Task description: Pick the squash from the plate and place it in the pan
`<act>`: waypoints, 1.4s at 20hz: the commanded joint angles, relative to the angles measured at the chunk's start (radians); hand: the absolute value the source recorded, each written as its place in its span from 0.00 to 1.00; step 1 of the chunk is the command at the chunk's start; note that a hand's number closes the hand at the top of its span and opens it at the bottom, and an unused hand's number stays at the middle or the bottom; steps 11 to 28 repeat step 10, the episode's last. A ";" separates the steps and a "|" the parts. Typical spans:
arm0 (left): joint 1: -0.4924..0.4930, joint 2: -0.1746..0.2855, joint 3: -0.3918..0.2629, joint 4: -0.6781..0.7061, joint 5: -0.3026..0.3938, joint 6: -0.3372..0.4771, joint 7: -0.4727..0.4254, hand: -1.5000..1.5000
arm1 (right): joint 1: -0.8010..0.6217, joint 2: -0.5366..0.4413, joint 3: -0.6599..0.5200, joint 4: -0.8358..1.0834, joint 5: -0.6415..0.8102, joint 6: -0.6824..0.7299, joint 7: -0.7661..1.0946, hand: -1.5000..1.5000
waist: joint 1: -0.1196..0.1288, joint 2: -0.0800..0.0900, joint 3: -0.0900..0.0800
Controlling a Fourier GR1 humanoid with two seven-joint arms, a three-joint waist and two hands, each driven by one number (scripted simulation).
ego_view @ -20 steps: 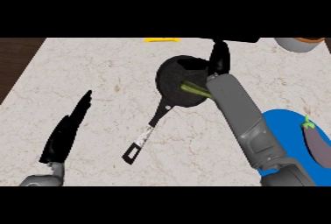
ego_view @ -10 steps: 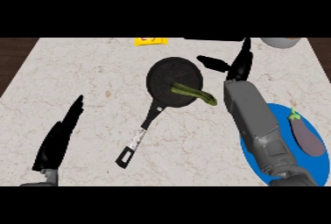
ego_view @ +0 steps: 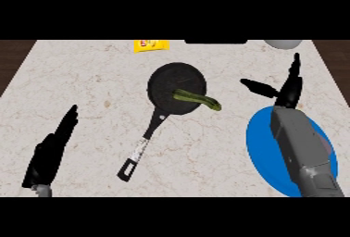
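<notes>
A green squash (ego_view: 196, 99) lies in the black pan (ego_view: 169, 81), with one end poking over the pan's right rim. The pan's handle (ego_view: 140, 150) runs down and to the left. My right hand (ego_view: 287, 89) is open to the right of the pan, fingers straight and thumb spread, holding nothing and apart from the squash. Below it, my right forearm covers much of the blue plate (ego_view: 262, 148). My left hand (ego_view: 51, 150) rests open at the lower left, fingers straight.
A yellow packet (ego_view: 150, 45) lies at the counter's far edge, and a grey bowl (ego_view: 283, 43) sits at the far right corner. A dark slab (ego_view: 215, 41) lies at the back edge. Dark wood shows beyond the counter's left and right edges.
My right hand has drawn back to the right, away from the pan, and now stands over the plate's upper edge. The squash stays in the pan. The left hand has not moved on the counter.
</notes>
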 commanded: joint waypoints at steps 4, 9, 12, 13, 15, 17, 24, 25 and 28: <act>0.044 -0.030 -0.010 -0.028 -0.011 0.002 0.000 0.50 | 0.198 -0.120 0.027 -0.198 -0.047 0.168 0.044 0.00 | -0.009 -0.004 -0.001; 0.004 -0.049 -0.012 -0.010 -0.051 0.031 0.018 0.50 | 0.389 -0.120 0.101 -0.487 -0.051 0.232 0.182 0.00 | -0.017 -0.006 -0.001; 0.024 -0.029 0.006 -0.024 -0.024 -0.015 0.002 0.50 | 0.331 -0.167 0.084 -0.403 -0.062 0.261 0.168 0.00 | -0.004 -0.002 -0.001; 0.024 -0.029 0.006 -0.024 -0.024 -0.015 0.002 0.50 | 0.331 -0.167 0.084 -0.403 -0.062 0.261 0.168 0.00 | -0.004 -0.002 -0.001; 0.024 -0.029 0.006 -0.024 -0.024 -0.015 0.002 0.50 | 0.331 -0.167 0.084 -0.403 -0.062 0.261 0.168 0.00 | -0.004 -0.002 -0.001; 0.024 -0.029 0.006 -0.024 -0.024 -0.015 0.002 0.50 | 0.331 -0.167 0.084 -0.403 -0.062 0.261 0.168 0.00 | -0.004 -0.002 -0.001; 0.024 -0.029 0.006 -0.024 -0.024 -0.015 0.002 0.50 | 0.331 -0.167 0.084 -0.403 -0.062 0.261 0.168 0.00 | -0.004 -0.002 -0.001; 0.024 -0.029 0.006 -0.024 -0.024 -0.015 0.002 0.50 | 0.331 -0.167 0.084 -0.403 -0.062 0.261 0.168 0.00 | -0.004 -0.002 -0.001; 0.024 -0.029 0.006 -0.024 -0.024 -0.015 0.002 0.50 | 0.331 -0.167 0.084 -0.403 -0.062 0.261 0.168 0.00 | -0.004 -0.002 -0.001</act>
